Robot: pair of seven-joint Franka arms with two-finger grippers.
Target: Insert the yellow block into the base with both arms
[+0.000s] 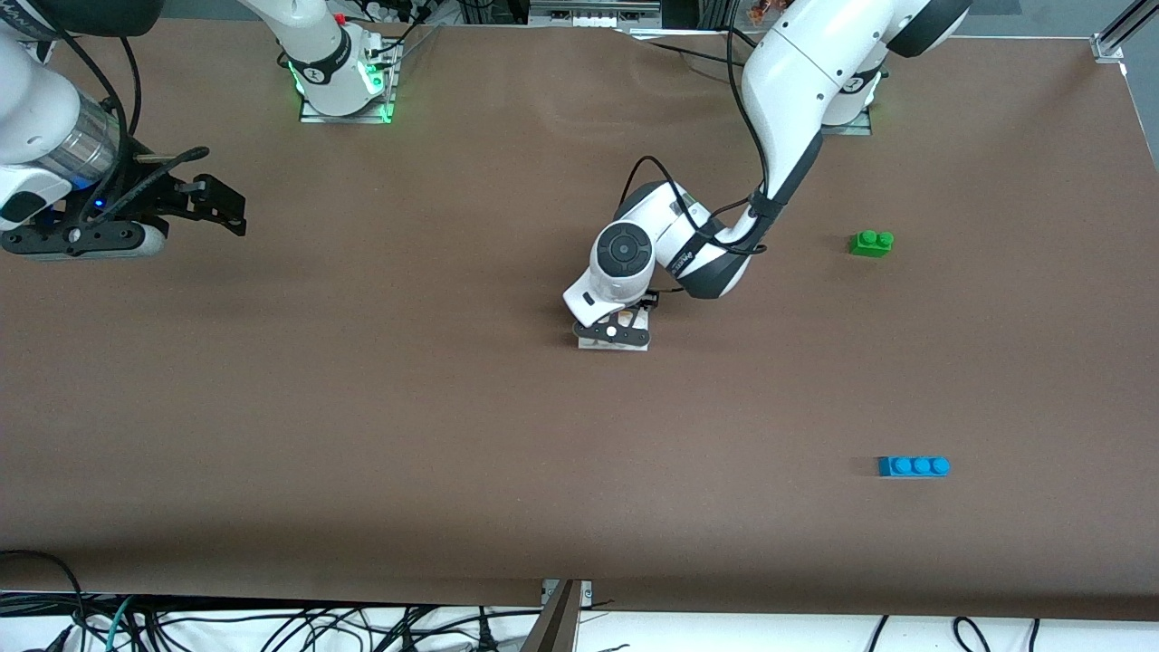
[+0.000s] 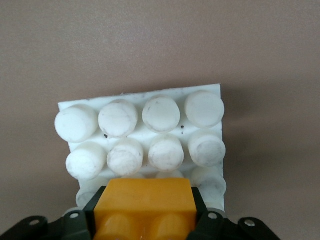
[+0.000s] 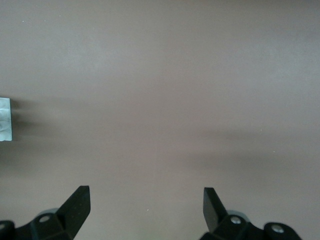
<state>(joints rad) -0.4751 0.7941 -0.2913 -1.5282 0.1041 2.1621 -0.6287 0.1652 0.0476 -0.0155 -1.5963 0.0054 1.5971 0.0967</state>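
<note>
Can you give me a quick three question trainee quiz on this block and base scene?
1. True or false: the left gripper is shut on the yellow block over the base.
2. Which brick lies nearest the front camera? A) green brick B) blue brick
3. Fill in: the right gripper's fingers are ____ over bare table.

Key: 1 true; 2 B; 3 open.
</note>
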